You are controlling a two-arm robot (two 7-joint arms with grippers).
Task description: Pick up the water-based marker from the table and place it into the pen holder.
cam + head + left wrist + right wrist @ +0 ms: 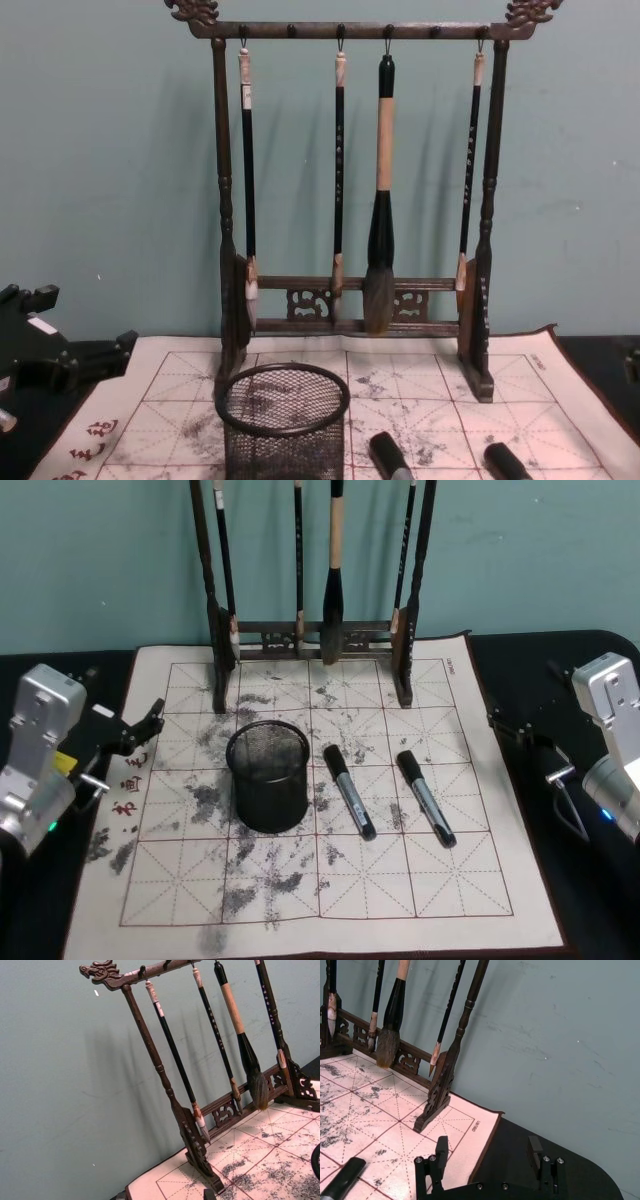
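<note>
My left gripper (76,321) and right gripper (488,1147) hover, fingers apart. The marker (350,792) beside the pen holder (267,776) looks light, stiff and slick; I'd pinch it mid-barrel.

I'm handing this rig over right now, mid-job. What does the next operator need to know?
Left gripper: open, holding nothing, at the mat's left edge.
Right gripper: open, holding nothing, at the mat's right edge.
Two black markers lie flat on the mat, right of the pen holder: inner marker, outer marker. The holder stands upright and looks empty.
Done: nothing yet.
Left: grasp a marker and drop it into the holder.
</note>
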